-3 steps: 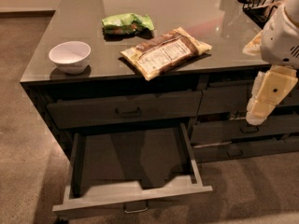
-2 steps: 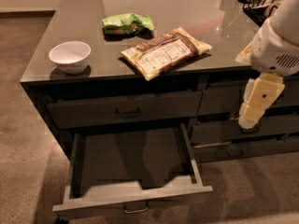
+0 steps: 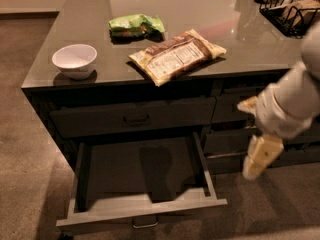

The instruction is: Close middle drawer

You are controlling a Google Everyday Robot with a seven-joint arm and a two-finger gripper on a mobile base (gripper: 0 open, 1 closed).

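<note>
Camera view puts my gripper [image 3: 261, 156] low on the right, hanging in front of the right-hand bank of drawers and apart from everything; it is wide open, and it is grasping nothing I can see. The middle drawer [image 3: 145, 207] is at lower left, pulled far out of the cabinet beneath the shut top drawer [image 3: 135, 115]. Its small handle [image 3: 144, 224] sits at the centre of the front. Its long axis runs left to right across the picture, with the left end a little nearer the bottom edge. Its front faces out toward the camera, so I judge the closing push must go straight back into the cabinet. My worry is the approach: I am off to the right of the drawer's near corner, and a push landing there rather than mid-front could skew the drawer on its runners and jam it part-way. Coming in too high, I could slide over the slim front into the tray. A sideways sweep might also knock the drawer's right wall [image 3: 206, 166].
</note>
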